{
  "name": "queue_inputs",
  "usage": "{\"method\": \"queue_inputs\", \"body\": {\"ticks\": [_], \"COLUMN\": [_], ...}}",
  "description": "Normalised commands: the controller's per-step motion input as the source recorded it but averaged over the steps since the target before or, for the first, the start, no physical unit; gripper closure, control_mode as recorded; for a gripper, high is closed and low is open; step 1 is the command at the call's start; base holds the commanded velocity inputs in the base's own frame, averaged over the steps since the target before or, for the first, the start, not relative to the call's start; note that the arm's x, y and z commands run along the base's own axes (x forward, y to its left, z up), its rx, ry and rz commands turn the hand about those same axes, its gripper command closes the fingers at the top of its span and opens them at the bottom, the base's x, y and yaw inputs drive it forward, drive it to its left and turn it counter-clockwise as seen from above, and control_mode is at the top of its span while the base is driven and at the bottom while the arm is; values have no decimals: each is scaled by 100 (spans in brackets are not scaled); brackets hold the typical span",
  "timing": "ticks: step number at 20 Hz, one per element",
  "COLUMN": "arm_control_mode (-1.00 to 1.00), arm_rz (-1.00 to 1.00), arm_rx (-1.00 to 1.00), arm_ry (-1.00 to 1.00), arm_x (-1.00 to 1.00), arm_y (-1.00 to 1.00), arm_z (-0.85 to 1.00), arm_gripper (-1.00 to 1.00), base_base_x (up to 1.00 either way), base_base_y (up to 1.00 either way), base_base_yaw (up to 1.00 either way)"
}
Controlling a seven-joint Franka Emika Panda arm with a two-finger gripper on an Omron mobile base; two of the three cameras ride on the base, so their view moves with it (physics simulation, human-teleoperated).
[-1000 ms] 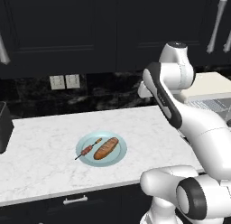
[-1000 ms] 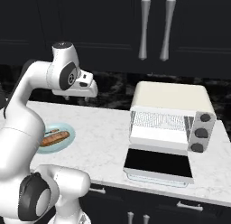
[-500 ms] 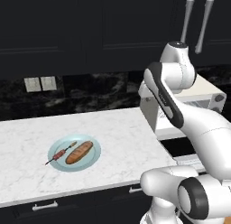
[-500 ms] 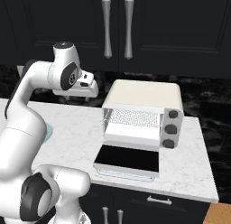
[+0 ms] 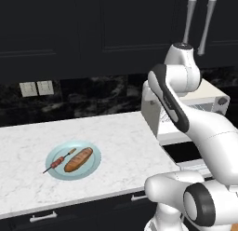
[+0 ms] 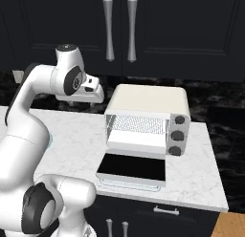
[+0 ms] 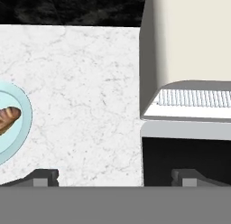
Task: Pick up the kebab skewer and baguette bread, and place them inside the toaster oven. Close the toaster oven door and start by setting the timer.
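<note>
The baguette bread (image 5: 78, 159) and the kebab skewer (image 5: 59, 161) lie side by side on a pale blue plate (image 5: 90, 168) on the left of the counter. In the hand view one end of the baguette bread (image 7: 9, 118) shows on the plate (image 7: 22, 128) at the left edge. The cream toaster oven (image 6: 148, 104) stands to the right, its wire rack (image 7: 194, 99) bare. The toaster oven door (image 6: 131, 168) lies folded down flat. My gripper (image 7: 115, 178) hangs high above the counter between plate and oven, open and holding nothing.
White marble counter (image 5: 121, 137) runs from the plate to the oven, with its right end just past the oven (image 6: 215, 183). Dark cabinets with long handles (image 6: 118, 28) hang above. The oven's dark knobs (image 6: 177, 134) sit on its right front. Wall outlets (image 5: 36, 88) are behind the plate.
The base has driven to the right, so the whole scene slid left and the oven came nearer the middle of the right base view. The arm keeps its pose and the gripper stays open.
</note>
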Motion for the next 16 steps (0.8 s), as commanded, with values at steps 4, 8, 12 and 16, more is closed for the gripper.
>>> {"method": "queue_inputs", "body": {"ticks": [4, 8, 12, 16], "arm_control_mode": [100, 100, 100, -100], "arm_rz": [0, 0, 0, 0], "arm_rx": [0, 0, 0, 0], "arm_ry": [0, 0, 0, 0], "arm_x": [0, 0, 0, 0], "arm_y": [0, 0, 0, -8], "arm_z": [0, 0, 0, 0], "arm_gripper": [-100, -100, -100, -100], "base_base_x": [43, 31, 4, 0], "base_base_y": [14, 5, 0, 0], "base_base_yaw": [0, 0, 0, 0]}}
